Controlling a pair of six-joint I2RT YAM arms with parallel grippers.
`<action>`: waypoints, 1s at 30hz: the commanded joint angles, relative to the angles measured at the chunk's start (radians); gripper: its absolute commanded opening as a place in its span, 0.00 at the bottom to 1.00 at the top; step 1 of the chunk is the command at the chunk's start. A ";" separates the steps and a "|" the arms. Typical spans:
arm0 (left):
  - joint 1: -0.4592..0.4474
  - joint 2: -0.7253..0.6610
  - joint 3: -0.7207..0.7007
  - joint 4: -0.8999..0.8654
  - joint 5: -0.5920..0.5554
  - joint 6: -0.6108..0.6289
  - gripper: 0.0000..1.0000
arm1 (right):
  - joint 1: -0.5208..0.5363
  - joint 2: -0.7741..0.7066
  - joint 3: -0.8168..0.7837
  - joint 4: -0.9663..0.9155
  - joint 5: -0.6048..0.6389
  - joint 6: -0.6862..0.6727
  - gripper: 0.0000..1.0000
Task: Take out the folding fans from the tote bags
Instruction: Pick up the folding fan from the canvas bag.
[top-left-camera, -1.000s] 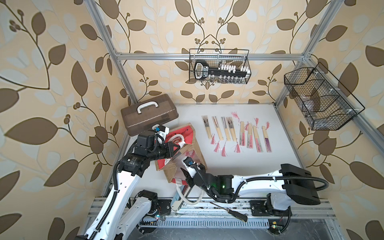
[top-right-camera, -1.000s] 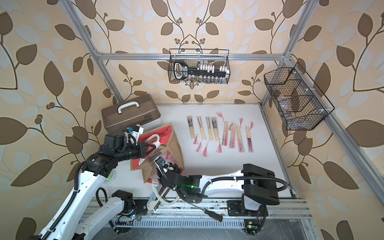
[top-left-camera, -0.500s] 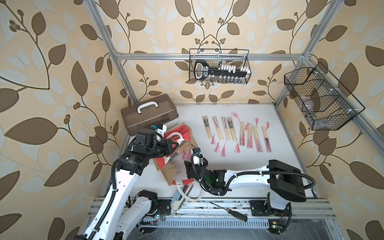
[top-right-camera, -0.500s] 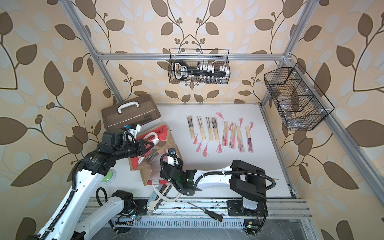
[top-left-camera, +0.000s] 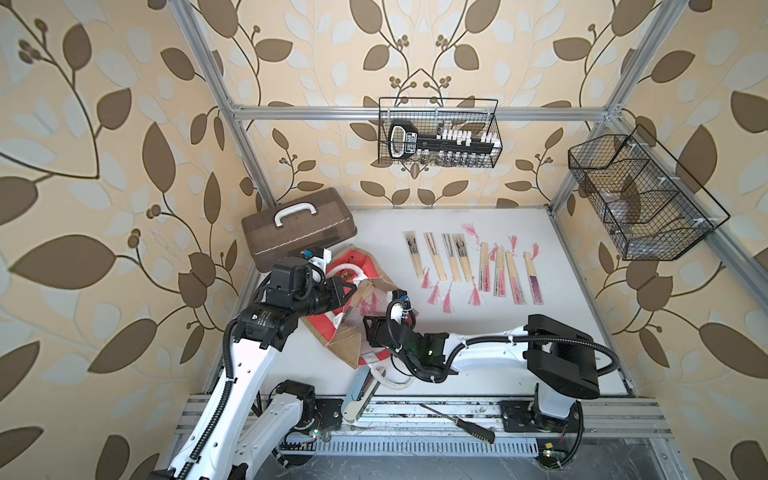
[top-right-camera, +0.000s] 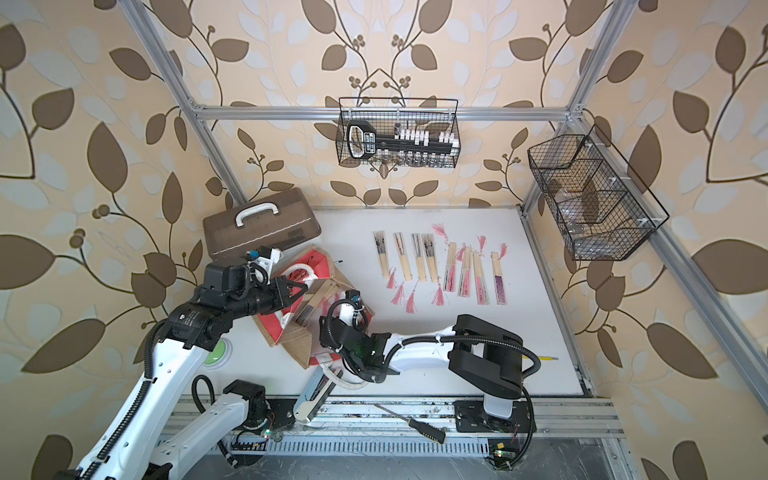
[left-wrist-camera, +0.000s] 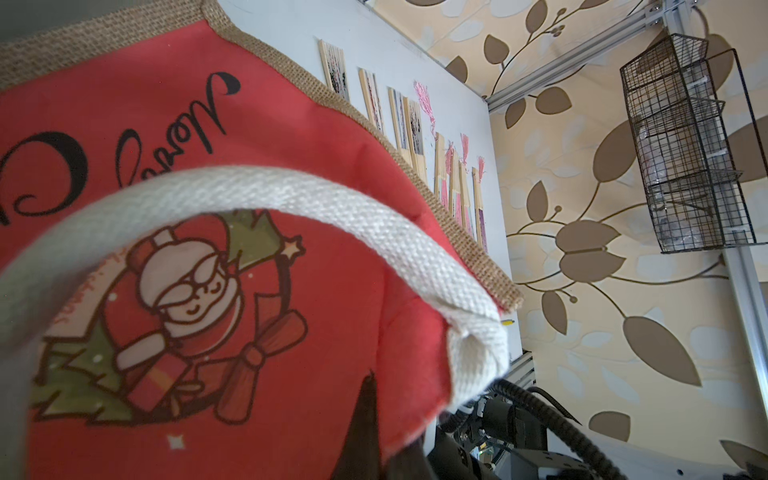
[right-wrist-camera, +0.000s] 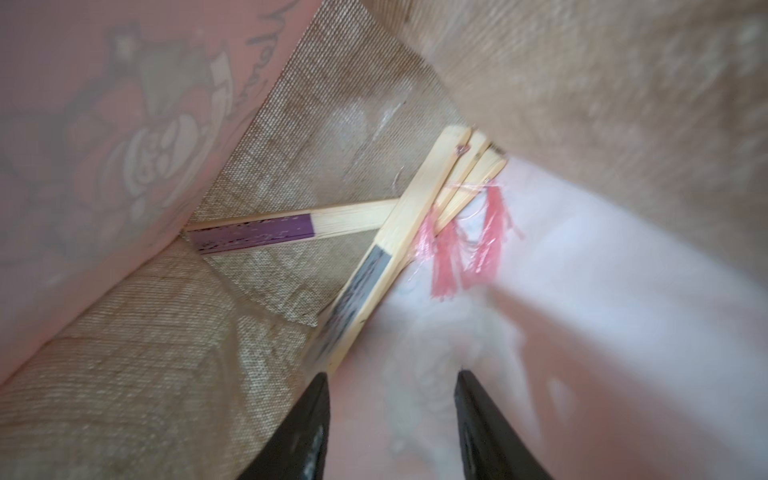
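Left jaws: closed, pinching the bag (top-left-camera: 347, 351) at its red panel beside the white handle (left-wrist-camera: 291, 195), and holding the mouth up and open.
Right jaws: standing apart with nothing between them, reaching into the bag; in both top views they are visible over the bag's open mouth.
Fans inside: a purple fan (right-wrist-camera: 257, 232) is lying across the jute bottom, ahead of the right jaws and off to one side. A bundle (right-wrist-camera: 417, 208) of what looks like three fans, with pink tassels (right-wrist-camera: 444, 257), is leaning in the corner straight ahead of the right jaws. Its nearest dark end is reaching almost to one jaw tip.
Fans out: eight fans (top-left-camera: 461, 257) are lying in a row on the tabletop (top-left-camera: 573, 282), well apart from both jaws.
Done: going by that row, roughly two thirds of the job is looking finished.
Left: about four fans are waiting in the bag; blur is making the bundle's count uncertain.
Step in hand: the right jaws seem to be lining up on the bundle for the next pick; no fan is being gripped.
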 joint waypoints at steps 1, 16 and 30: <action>0.007 -0.017 -0.016 0.032 0.069 0.039 0.00 | 0.007 0.048 0.038 0.042 -0.035 0.143 0.50; 0.007 0.013 0.016 0.052 0.176 0.076 0.00 | -0.023 0.250 0.140 0.196 -0.114 0.360 0.49; 0.007 0.064 0.053 0.035 0.200 0.108 0.00 | -0.066 0.310 0.137 0.287 -0.172 0.383 0.46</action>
